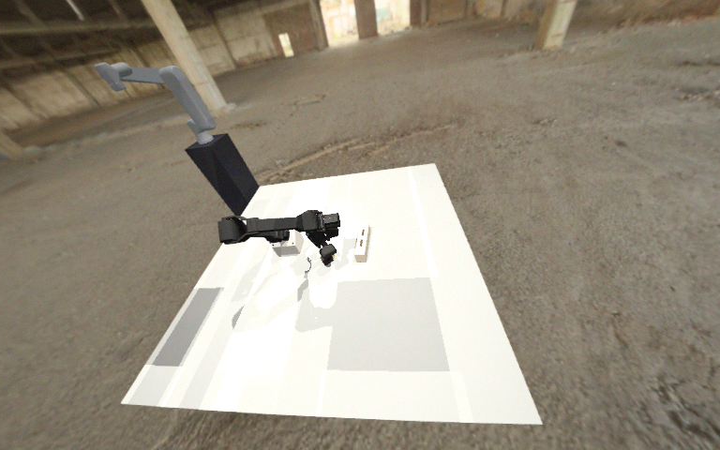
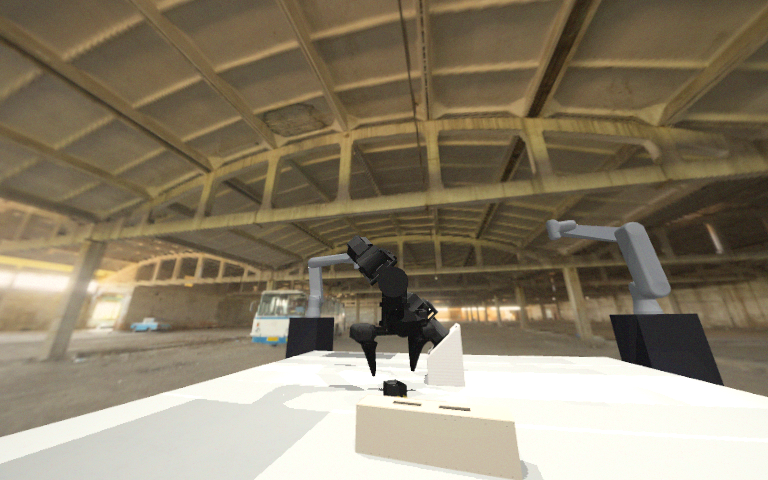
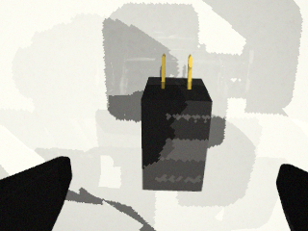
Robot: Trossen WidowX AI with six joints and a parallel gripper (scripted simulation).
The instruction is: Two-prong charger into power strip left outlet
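Claw (image 1: pixel 327 257) (image 2: pixel 393 373) (image 3: pixel 176 173) wide open (nothing gripped) above charger (image 2: pixel 394 388) (image 3: pixel 175 140), which lies nr pwr strip (image 1: pixel 362 243) (image 2: pixel 436 437).

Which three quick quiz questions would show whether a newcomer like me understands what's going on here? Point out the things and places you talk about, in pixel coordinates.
1. True or false: the charger (image 2: pixel 394 388) (image 3: pixel 175 140) is already plugged into the power strip (image 1: pixel 362 245) (image 2: pixel 436 437).
2. Multiple choice: what is the gripper (image 2: pixel 393 372) holding?
A) the charger
B) the power strip
C) nothing
3. Fill in the blank: the charger's two prongs (image 3: pixel 190 72) are ____ in colour, while its body is black.

Key: 1. false; 2. C; 3. gold
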